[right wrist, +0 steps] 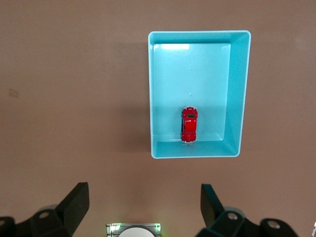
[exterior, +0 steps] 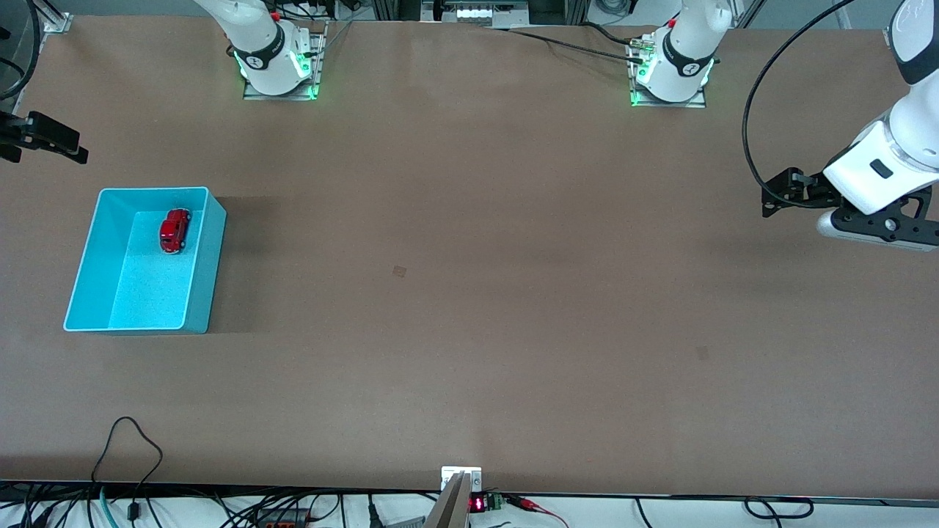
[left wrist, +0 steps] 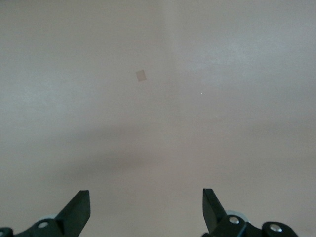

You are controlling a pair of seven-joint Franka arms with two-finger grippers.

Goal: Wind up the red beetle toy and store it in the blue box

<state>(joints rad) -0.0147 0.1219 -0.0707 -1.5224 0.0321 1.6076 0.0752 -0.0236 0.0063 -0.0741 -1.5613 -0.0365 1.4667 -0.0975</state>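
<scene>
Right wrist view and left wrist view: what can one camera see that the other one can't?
Only the right wrist view shows the blue box with the red beetle toy inside it, resting on the box floor close to one end wall. It also catches a robot base with green lights.

Both wrist views show a small pale square mark on bare table.

Both show the brown table and their own open gripper: the right gripper above the box area, the left gripper over bare table.

Tiny glossy red beetle toy (exterior: 174, 230) resting upright inside light-blue box (exterior: 205, 293), toward its 12 o'clock wall.
</scene>
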